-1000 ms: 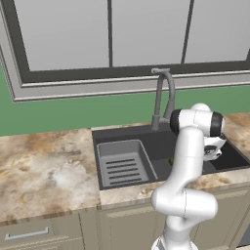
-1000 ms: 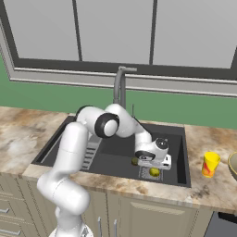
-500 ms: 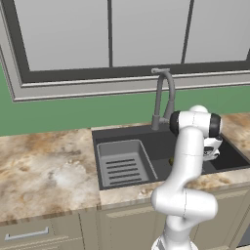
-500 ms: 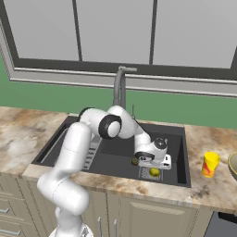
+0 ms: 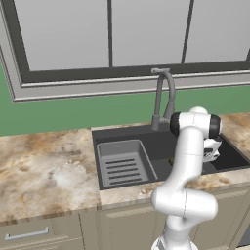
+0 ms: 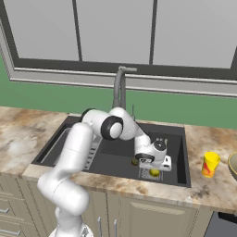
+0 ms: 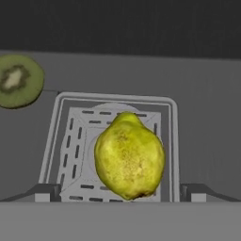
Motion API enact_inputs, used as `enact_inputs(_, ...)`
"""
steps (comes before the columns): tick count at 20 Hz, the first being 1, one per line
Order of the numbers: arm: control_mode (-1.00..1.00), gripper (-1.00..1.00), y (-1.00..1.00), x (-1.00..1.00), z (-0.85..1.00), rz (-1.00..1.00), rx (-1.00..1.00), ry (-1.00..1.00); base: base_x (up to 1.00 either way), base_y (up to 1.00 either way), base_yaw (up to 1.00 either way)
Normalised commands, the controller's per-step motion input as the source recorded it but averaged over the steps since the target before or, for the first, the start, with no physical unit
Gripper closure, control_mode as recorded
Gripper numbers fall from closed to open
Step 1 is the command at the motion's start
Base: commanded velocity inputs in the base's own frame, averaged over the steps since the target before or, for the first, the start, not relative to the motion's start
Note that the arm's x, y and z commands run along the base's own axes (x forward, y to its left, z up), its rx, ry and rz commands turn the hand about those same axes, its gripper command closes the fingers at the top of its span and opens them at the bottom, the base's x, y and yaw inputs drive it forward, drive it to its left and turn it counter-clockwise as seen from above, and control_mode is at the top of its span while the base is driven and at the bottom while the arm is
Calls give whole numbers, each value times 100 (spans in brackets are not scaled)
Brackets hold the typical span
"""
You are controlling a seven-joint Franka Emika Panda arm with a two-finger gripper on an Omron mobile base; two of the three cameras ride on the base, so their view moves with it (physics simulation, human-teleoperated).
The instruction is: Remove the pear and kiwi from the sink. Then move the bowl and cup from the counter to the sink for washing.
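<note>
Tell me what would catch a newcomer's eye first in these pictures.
The bright yellow-green pear dominates the hand view, lying on the square drain grate on the sink floor, right before the open fingers. A sliced-looking kiwi lies apart from it on the basin floor. In the right base view the white arm bends down into the basin, and a yellow cup stands on the counter to the right of the sink.

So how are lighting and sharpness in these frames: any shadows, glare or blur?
Hand view: flat, even light, no glare; the bright yellow-green pear looks soft-edged, and so does the cut olive-brown kiwi. Both base views: even rendered light, no hard shadows; the dark grey recessed sink reads dim, the fruits tiny.
</note>
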Motion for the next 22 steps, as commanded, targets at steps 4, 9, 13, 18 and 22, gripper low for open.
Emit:
enact_inputs(4, -100, -100, 0, 6, -14, 0, 0, 1, 0, 0, 0)
enact_inputs(9, -100, -100, 0, 12, -15, 0, 0, 0, 0, 0, 0)
enact_inputs(13, -100, -100, 0, 11, -15, 0, 0, 0, 0, 0, 0)
enact_inputs(18, -100, -100, 0, 10, -15, 0, 0, 0, 0, 0, 0)
enact_inputs(22, -100, -100, 0, 13, -16, 0, 0, 0, 0, 0, 0)
